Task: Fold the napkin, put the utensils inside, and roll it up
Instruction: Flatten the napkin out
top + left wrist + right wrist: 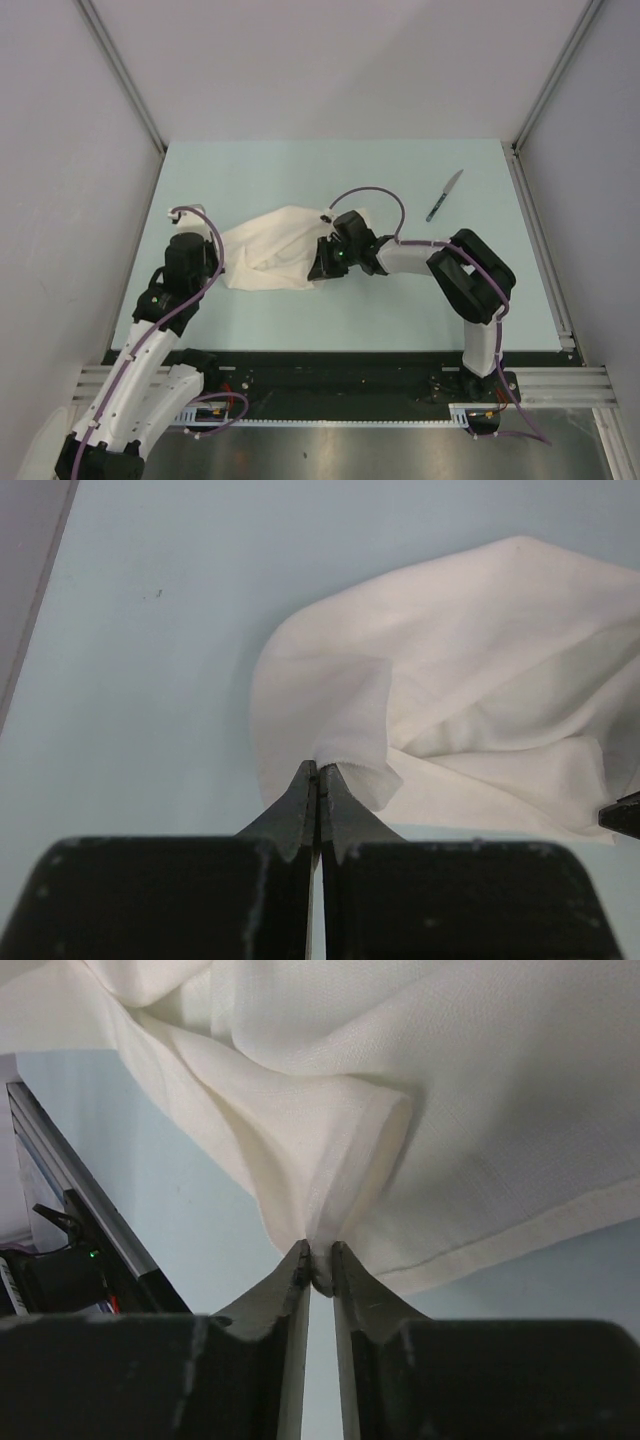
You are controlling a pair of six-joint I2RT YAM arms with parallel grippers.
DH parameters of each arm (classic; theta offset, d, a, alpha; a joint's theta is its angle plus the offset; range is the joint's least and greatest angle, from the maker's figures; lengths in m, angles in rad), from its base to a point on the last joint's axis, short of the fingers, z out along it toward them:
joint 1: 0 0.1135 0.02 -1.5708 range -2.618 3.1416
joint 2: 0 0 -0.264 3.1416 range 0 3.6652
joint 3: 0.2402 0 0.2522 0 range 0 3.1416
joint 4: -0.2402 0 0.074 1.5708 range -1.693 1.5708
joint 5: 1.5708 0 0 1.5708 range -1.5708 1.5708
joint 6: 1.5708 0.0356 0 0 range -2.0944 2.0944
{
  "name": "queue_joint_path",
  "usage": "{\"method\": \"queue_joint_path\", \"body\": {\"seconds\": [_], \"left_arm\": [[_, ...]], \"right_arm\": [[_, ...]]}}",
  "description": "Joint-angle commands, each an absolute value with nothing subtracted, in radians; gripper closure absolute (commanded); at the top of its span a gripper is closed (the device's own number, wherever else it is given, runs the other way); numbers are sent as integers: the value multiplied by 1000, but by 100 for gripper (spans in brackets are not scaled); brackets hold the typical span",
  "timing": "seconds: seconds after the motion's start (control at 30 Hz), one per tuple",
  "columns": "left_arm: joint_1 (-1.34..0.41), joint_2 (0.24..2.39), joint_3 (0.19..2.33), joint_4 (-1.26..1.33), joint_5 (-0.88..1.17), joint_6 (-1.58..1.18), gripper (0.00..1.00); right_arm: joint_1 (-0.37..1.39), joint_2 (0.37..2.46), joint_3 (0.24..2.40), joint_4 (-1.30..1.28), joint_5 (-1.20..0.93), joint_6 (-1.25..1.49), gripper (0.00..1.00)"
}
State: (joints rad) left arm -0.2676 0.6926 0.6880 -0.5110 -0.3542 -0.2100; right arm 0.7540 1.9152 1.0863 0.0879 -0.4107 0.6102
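Napkin (266, 254) lies cream and rumpled; left gripper (318, 771) pinches its nine-o'clock edge, right gripper (318, 1257) pinches its five-o'clock edge.

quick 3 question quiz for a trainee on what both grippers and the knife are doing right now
1. True or false: the knife lies on the napkin.
2. Pick one: the left gripper is (A) open above the table, (B) shut on an edge of the napkin, (C) shut on the knife.
3. Fill the gap: the right gripper pinches a fold of the ___.

Key: 1 false, the knife lies apart from the napkin, toward the far right of the table. 2 B. 3 napkin.
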Motion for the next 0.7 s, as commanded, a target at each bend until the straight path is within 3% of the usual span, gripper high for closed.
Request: {"method": "queue_joint_path", "body": {"seconds": [0.0, 0.03, 0.07, 0.2, 0.43, 0.67], "left_arm": [[-258, 678, 689, -486, -350, -219, 100], [-258, 677, 690, -486, -350, -218, 100], [-258, 675, 693, -486, -351, -216, 100], [-258, 672, 756, -506, -441, -195, 100], [-258, 609, 974, -378, -600, -91, 100], [-258, 589, 1253, -204, -478, 44, 100]], "right_arm": [[758, 1927, 1078, 130, -436, 627, 87], [758, 1919, 1078, 132, -428, 624, 97], [755, 1892, 1077, 132, -420, 624, 100], [736, 1728, 1072, 109, -348, 578, 100], [778, 1315, 1224, -126, 56, 301, 100], [908, 1048, 1405, -140, 228, 46, 100]]}}
